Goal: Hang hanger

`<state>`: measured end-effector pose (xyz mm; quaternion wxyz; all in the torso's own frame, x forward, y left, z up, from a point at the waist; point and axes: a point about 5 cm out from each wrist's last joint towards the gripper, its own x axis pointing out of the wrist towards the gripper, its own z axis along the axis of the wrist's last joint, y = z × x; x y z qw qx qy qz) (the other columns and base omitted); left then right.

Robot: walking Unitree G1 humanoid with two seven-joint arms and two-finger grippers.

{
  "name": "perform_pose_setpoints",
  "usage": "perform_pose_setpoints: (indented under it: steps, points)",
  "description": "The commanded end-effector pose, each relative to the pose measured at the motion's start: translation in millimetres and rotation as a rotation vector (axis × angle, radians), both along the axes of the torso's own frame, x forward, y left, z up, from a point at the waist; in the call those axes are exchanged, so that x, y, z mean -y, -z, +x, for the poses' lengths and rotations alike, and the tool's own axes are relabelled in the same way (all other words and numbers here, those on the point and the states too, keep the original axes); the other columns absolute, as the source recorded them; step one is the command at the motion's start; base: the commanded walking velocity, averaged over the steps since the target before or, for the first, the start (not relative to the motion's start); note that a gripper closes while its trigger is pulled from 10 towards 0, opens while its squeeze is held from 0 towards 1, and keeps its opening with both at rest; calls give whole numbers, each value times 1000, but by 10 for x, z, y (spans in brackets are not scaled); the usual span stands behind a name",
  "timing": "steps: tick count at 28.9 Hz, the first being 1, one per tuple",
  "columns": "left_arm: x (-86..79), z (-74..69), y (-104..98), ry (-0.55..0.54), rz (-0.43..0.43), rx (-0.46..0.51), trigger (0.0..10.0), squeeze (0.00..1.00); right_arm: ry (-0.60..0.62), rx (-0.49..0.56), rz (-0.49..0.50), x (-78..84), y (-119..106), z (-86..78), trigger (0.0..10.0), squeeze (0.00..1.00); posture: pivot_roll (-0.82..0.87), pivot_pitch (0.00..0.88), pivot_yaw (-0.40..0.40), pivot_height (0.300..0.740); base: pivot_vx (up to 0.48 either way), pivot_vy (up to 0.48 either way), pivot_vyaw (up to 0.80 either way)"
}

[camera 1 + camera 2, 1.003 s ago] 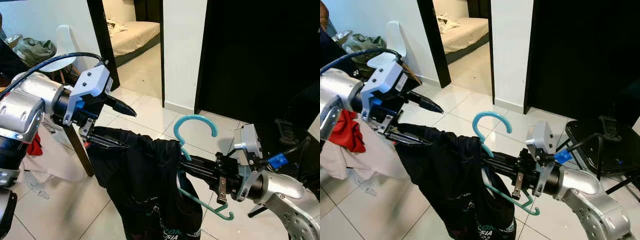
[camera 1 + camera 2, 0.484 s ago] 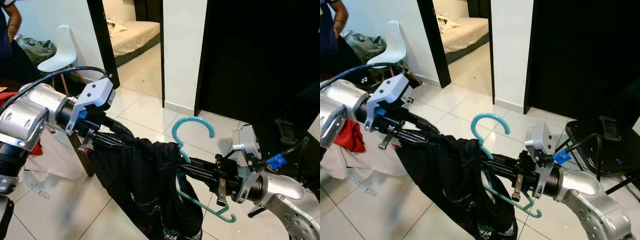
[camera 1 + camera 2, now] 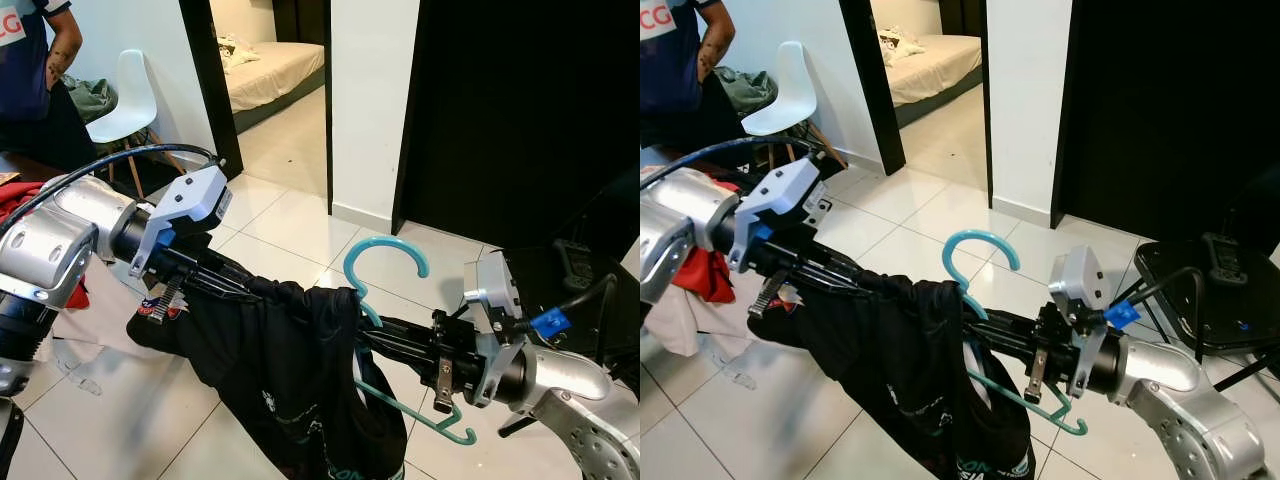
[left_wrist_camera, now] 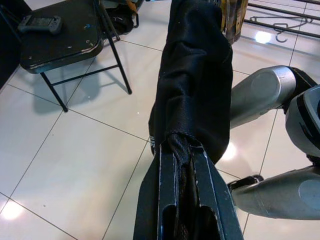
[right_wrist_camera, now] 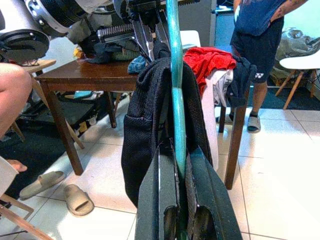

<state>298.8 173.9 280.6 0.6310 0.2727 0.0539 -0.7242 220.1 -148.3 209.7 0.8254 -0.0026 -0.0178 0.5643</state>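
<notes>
Right fingers: the right gripper [image 5: 175,200] is clamped on the teal plastic clothes hanger [image 3: 385,262]; its two black fingers [image 5: 205,190] press the hanger's stem from both sides, with the black mesh garment [image 3: 290,370] bunched just beyond the tips.

Left fingers: the left gripper [image 4: 182,150] is pinched closed on a fold of that same black garment, the cloth squeezed between its long black fingers [image 4: 167,170] and running on past them.

Change: a second ago the left fingers stood spread above the cloth; now they have come down and closed on the garment's far edge, and the fabric is drawn out flatter between the two arms.

Meaning: the garment looks to be getting spread along the hanger, so the hanging itself has probably not begun.

Hanger position: held in the air before the robot, hook upward and free, lower bar jutting out under the right wrist, the garment draped over it.

Surroundings: white tiled floor [image 3: 300,215] below, an open doorway [image 3: 265,70] to a bedroom ahead, a white moulded chair [image 3: 125,95] and a person [image 3: 35,80] standing at the far left.
</notes>
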Motion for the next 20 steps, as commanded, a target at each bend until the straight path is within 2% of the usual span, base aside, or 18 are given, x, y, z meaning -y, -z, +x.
perform_pose_setpoints:
  steps: [1, 13, 20]
  points:
    - [45, -39, 68, 38, 10, -33, 0, 0, -51, 45, 35, -105, -69, -31, 10000, 0, -90, 0, 76, 740, 0, 0, 0]
    - [127, -84, 176, 42, -38, -63, 0, 0, 0, 13, 21, -108, 40, 13, 10000, 0, -101, 0, 71, 740, 0, 0, 0]
    - [119, -71, 135, 36, -43, -42, 0, 0, 25, 15, 25, -87, 31, 54, 10000, 0, -96, 0, 68, 740, 0, 0, 0]
